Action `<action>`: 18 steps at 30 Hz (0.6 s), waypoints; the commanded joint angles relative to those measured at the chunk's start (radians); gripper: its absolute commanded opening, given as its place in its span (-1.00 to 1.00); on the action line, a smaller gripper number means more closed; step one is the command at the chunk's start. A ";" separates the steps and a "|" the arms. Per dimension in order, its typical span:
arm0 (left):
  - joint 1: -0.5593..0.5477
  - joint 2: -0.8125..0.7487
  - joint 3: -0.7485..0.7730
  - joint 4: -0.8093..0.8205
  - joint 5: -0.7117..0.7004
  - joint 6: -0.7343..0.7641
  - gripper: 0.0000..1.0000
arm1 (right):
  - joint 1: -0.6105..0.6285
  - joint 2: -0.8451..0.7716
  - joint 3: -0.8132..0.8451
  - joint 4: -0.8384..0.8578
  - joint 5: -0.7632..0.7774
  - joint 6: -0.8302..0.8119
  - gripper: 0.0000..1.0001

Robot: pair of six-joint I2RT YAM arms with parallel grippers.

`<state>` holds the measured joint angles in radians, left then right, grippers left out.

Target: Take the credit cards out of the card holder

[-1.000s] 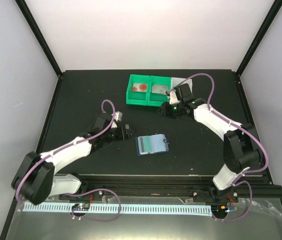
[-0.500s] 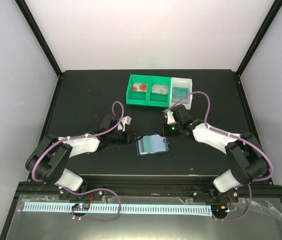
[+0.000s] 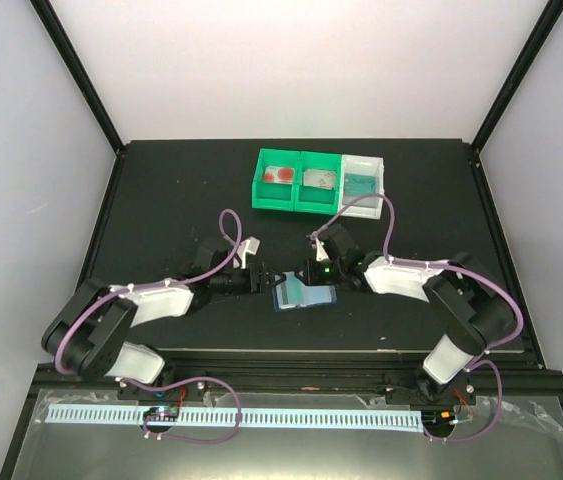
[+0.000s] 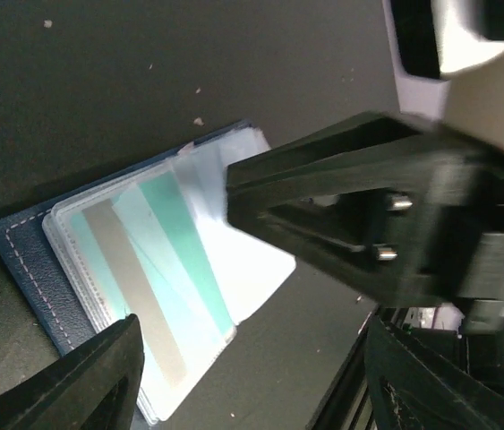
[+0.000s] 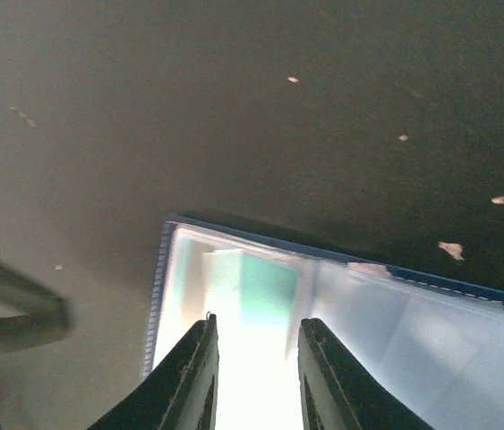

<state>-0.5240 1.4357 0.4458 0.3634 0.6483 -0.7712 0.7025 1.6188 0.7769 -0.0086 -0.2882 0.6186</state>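
Open card holder [image 3: 304, 294] on worktop [image 3: 181, 190] centre, teal card [image 4: 189, 255] in pocket. At its left edge, left gripper [image 3: 266, 282] wide apart; over pocket, right gripper [image 5: 258, 322] narrowly apart, nothing visibly clamped. Step: extraction. Next: pin holder, pinch card edge, slide out.

— Where is the left arm [image 3: 161, 298]?
— Low, reaching to the left side of the card holder [image 3: 304, 297]. The left gripper [image 3: 264, 280] is at its edge, fingers [image 4: 99, 376] spread wide.
— And the right arm [image 3: 401, 275]?
— Coming in from the holder's right. The right gripper [image 3: 311, 272] is tipped down at its far edge, fingers [image 5: 189, 376] narrowly apart.
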 commanded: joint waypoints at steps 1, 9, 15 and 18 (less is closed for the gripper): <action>-0.005 -0.118 0.001 -0.090 -0.066 0.041 0.41 | 0.018 0.048 -0.019 0.094 0.026 0.045 -0.48; -0.003 -0.291 -0.044 -0.212 -0.166 0.062 0.57 | 0.090 0.112 0.015 0.031 0.139 0.030 -0.48; -0.001 -0.294 -0.044 -0.248 -0.162 0.074 0.60 | 0.148 0.141 0.037 0.079 0.061 0.094 -0.49; -0.002 -0.294 -0.053 -0.238 -0.141 0.066 0.58 | 0.182 0.126 0.037 0.122 0.021 0.144 -0.50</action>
<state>-0.5247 1.1454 0.3943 0.1413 0.5003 -0.7166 0.8383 1.7451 0.8051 0.0662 -0.2203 0.6941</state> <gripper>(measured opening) 0.798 0.253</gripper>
